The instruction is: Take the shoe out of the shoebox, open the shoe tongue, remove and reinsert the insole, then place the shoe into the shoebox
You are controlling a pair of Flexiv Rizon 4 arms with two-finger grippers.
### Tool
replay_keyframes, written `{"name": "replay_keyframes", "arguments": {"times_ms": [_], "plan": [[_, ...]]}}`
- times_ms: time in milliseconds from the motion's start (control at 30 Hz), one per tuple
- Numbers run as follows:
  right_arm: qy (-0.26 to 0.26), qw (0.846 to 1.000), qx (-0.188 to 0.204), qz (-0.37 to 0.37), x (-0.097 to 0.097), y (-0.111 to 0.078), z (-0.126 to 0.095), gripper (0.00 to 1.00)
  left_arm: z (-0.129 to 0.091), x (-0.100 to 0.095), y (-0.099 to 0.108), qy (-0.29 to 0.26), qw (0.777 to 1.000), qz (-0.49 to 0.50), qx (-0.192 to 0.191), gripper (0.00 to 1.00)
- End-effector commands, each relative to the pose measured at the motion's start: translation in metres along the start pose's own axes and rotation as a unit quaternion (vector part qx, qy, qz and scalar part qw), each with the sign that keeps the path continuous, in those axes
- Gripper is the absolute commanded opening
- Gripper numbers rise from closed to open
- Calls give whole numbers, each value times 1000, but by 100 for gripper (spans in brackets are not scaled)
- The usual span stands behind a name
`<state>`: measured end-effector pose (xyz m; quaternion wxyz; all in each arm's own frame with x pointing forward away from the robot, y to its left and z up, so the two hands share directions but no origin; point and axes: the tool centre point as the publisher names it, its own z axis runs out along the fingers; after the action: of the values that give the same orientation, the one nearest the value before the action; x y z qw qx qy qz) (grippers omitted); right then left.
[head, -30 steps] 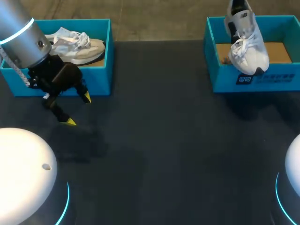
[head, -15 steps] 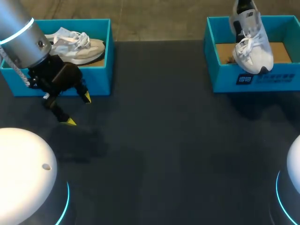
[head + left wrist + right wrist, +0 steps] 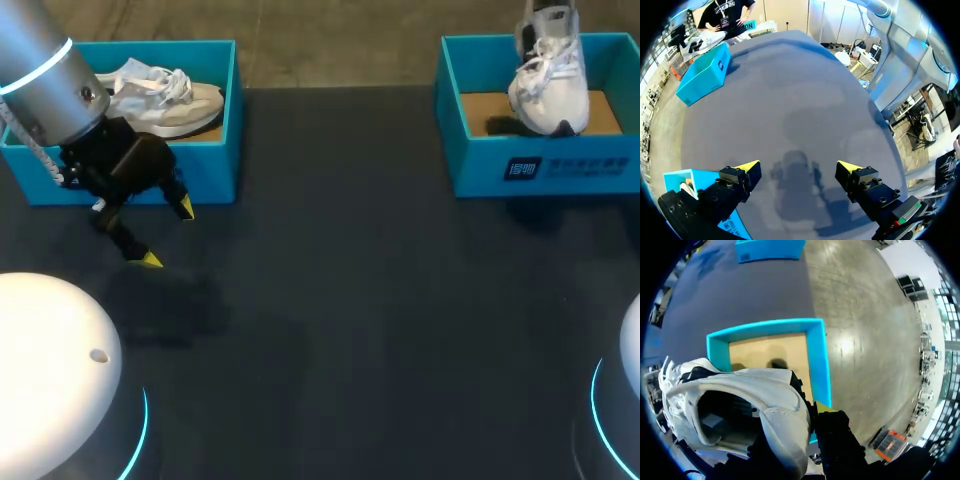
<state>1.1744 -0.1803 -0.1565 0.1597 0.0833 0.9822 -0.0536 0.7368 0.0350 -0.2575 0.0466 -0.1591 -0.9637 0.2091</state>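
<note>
I work over a dark, matte bench, its top plain and even from edge to edge. Light falls from above, laying soft, blurred shadows on it and a pale sheen farther out.

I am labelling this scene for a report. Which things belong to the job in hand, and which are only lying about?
Job in hand: white shoe, held up toe-down; right shoebox under it.
Lying about: left shoebox; cream shoe inside it.
</note>
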Motion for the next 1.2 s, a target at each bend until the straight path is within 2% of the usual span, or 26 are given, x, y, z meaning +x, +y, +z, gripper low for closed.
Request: {"name": "replay_keyframes", "arguments": {"times_ms": [33,100,233,367,500,633,967,1067,1200], "plan": [[20,999,11,27,-10,-5,-4,0,-1,1,0,0,1000,0,-1,100],[24,998,16,52,-10,-11,-4,0,-1,1,0,0,1000,0,-1,100],[41,987,33,149,-11,-33,-1,0,-1,1,0,0,1000,0,-1,100],[55,961,30,268,-11,-60,0,0,-1,1,0,0,1000,0,-1,100],[65,933,34,352,-4,-77,1,0,-1,1,0,0,1000,0,-1,100],[73,907,45,411,3,-85,3,0,-1,1,0,0,1000,0,-1,100],[78,866,63,491,13,-85,2,0,-1,1,0,0,1000,0,-1,100],[77,848,65,521,18,-86,-1,0,-1,1,0,0,1000,0,-1,100],[78,814,64,572,29,-89,0,0,-1,1,0,0,1000,0,-1,100]]}}
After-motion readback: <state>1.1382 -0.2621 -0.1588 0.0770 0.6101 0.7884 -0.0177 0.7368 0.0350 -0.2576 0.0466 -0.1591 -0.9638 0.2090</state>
